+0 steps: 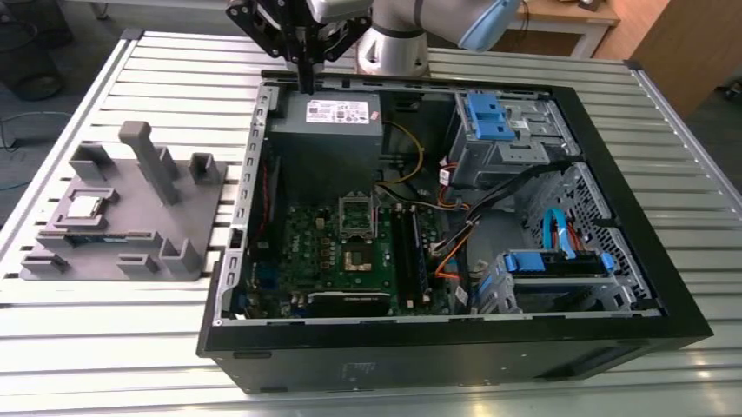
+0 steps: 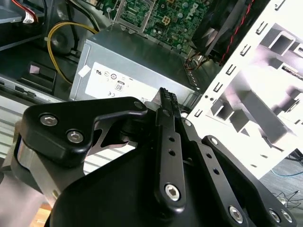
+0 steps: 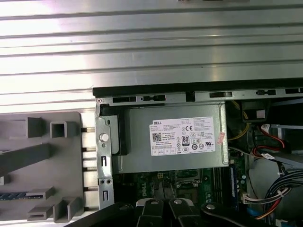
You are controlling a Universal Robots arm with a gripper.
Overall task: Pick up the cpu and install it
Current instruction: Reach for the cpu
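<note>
The fingers (image 1: pixel 308 76) are closed on nothing and point straight down, hovering above the back rim of the open computer case (image 1: pixel 464 352), over the grey power supply (image 1: pixel 336 113); the second wrist view shows the fingertips (image 2: pixel 166 100) pressed together. The cpu (image 1: pixel 83 207) lies well apart from them, flat in a recess of the grey fixture (image 1: pixel 200 217) on the exterior view's left, outside the case. I judge the risks to start there. The chip is thin and sits low, so a grip that lands slightly off could slip or tilt it, and the tall post (image 1: pixel 149 156) beside it could catch the arm. Carried to the green motherboard (image 1: pixel 304 252), a tilted or turned chip could seat badly in the silver socket frame (image 1: pixel 357 213). The loose cables (image 1: pixel 458 234) nearby and the case wall leave little room. Everything rests on a ribbed metal desk (image 1: pixel 116 347), whose grooves would swallow a dropped chip. Beyond it stand wooden furniture (image 1: pixel 661 35) and a bare floor (image 1: pixel 47 122) with cords.
</note>
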